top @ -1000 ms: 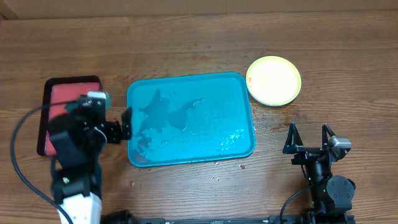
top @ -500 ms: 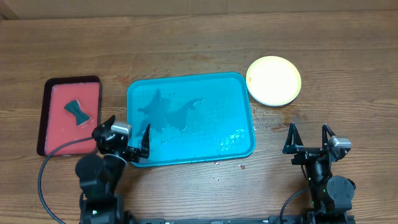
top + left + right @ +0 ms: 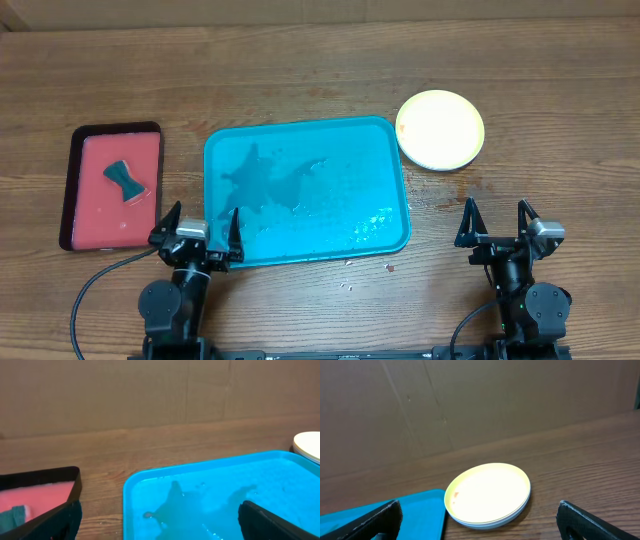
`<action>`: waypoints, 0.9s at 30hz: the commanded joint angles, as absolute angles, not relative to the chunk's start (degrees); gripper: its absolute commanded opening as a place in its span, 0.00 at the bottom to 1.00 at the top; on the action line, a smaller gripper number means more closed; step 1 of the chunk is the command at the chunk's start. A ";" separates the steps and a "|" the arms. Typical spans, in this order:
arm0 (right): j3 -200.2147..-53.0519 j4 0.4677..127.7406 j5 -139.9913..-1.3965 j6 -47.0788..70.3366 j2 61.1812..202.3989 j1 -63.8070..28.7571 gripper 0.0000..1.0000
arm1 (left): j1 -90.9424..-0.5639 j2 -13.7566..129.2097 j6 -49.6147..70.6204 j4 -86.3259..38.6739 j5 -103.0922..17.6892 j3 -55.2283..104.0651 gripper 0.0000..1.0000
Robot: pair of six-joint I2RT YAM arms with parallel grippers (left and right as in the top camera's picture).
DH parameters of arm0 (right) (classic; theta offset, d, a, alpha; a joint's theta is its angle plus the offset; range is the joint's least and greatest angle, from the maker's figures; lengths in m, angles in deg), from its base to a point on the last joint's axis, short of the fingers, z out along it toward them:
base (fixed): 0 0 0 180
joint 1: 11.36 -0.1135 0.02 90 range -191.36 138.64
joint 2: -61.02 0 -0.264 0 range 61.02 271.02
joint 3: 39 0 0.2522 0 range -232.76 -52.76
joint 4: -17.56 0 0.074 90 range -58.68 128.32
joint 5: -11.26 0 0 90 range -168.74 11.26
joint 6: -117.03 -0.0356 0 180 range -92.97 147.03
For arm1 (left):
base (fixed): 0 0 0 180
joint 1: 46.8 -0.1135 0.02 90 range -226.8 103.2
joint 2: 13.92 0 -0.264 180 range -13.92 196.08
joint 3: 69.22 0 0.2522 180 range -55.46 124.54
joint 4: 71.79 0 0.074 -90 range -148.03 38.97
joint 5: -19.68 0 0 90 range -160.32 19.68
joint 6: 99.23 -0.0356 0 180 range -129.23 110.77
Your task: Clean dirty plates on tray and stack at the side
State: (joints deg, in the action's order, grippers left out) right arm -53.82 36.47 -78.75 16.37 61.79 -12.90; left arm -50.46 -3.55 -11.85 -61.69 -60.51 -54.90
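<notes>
Finding the tray [image 3: 340,200] bare and the plates [image 3: 440,129] stacked beside its far-right corner, I judge cleaning done; left pincer [image 3: 202,224], right pincer [image 3: 495,212] stand wide, empty; no move needed.

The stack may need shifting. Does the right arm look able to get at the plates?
Probably yes. The plates lie on bare table ahead of the open right gripper, with nothing between them; the tray sits off to the side.
</notes>
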 commanded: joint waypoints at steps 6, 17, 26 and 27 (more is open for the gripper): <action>-53.23 36.14 -78.70 16.61 61.20 -13.19 1.00 | -48.47 -11.59 -8.57 -53.76 -66.70 -55.18 1.00; -53.23 36.14 -78.70 16.59 61.20 -13.19 1.00 | -47.82 -13.73 -8.57 -53.58 -67.95 -55.18 1.00; -53.23 36.14 -78.70 16.61 61.20 -13.19 1.00 | -47.16 -13.71 -8.57 -53.69 -67.92 -55.18 1.00; -53.23 36.14 -78.70 16.59 61.18 -13.19 1.00 | -47.16 -13.69 -8.57 -53.69 -67.92 -55.18 1.00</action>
State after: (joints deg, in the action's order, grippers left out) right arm -53.82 36.49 -78.73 16.37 61.79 -12.90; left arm -47.51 -12.97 -9.31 -53.76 -67.16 -54.94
